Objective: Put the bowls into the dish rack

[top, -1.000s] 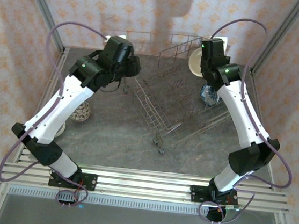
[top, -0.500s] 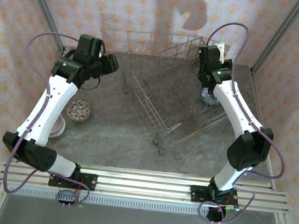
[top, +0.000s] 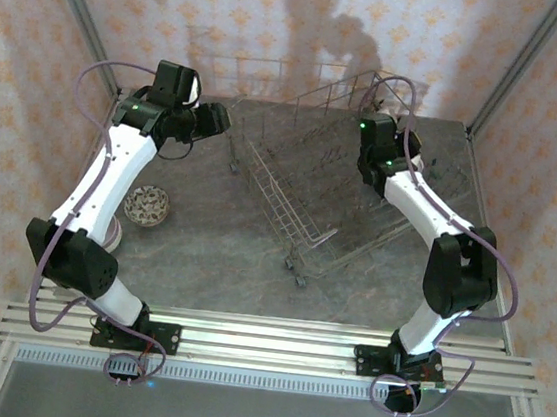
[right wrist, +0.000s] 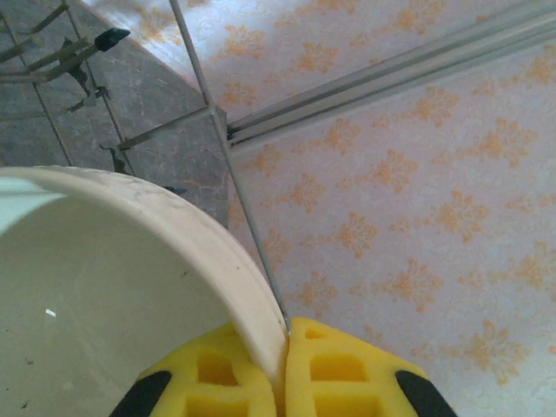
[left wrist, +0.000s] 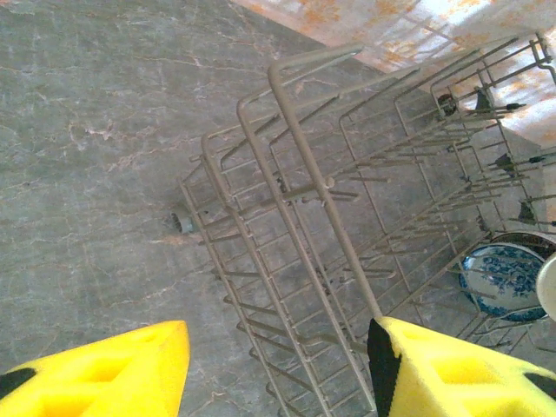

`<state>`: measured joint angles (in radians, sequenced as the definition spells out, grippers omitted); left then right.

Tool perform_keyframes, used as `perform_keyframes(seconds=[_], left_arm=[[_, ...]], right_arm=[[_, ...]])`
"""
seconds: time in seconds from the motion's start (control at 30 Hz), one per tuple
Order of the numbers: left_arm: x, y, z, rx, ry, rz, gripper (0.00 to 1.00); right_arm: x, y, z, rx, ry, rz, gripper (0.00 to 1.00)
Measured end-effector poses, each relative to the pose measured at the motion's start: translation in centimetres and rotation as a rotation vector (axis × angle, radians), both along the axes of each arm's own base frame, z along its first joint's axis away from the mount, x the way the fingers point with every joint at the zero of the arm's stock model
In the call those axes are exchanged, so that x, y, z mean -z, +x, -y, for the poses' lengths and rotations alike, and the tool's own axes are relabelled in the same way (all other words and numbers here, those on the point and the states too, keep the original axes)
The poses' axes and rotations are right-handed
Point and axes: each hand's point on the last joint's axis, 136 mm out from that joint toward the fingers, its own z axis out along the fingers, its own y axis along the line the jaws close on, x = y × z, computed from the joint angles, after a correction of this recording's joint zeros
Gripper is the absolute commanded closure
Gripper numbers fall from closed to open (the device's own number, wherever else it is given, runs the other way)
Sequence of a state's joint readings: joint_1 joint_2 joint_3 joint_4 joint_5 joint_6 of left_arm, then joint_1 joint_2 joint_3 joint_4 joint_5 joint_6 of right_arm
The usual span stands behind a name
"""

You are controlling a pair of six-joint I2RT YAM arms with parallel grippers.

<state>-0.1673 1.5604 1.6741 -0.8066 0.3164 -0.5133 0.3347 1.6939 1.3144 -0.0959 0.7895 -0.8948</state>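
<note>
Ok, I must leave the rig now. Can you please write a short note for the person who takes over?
Left gripper: open and empty, above the left wall of the dish rack.
Right gripper: shut on the rim of a cream-white bowl, held by the rack's far right side.
Done: a blue-patterned bowl sits in the rack.
Left: place the cream-white bowl in the rack, then load the dark-patterned bowl, which lies on the table left of the rack, and any other bowls.
</note>
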Motion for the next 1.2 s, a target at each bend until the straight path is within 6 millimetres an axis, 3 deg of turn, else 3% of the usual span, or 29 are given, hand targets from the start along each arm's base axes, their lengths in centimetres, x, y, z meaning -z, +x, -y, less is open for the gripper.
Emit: perform_keyframes(seconds=[0.27,0.6,1.2], left_arm=[[0.7,0.1,0.5,0.02,-0.02,-0.003,0.42],[1.7,0.1,0.9,0.036,-0.033,-0.018,0.42],[1.3,-0.3,1.1,0.05,-0.049,-0.006,0.42]], right_arm=[[-1.0,0.3,-0.6,-0.039,-0.063,0.031,1.0],[-0.8,0.1,-1.8,-0.071,-0.116,0.03,1.0],[1.1,-0.6,-1.8,-0.072,-0.158,0.025,1.0]])
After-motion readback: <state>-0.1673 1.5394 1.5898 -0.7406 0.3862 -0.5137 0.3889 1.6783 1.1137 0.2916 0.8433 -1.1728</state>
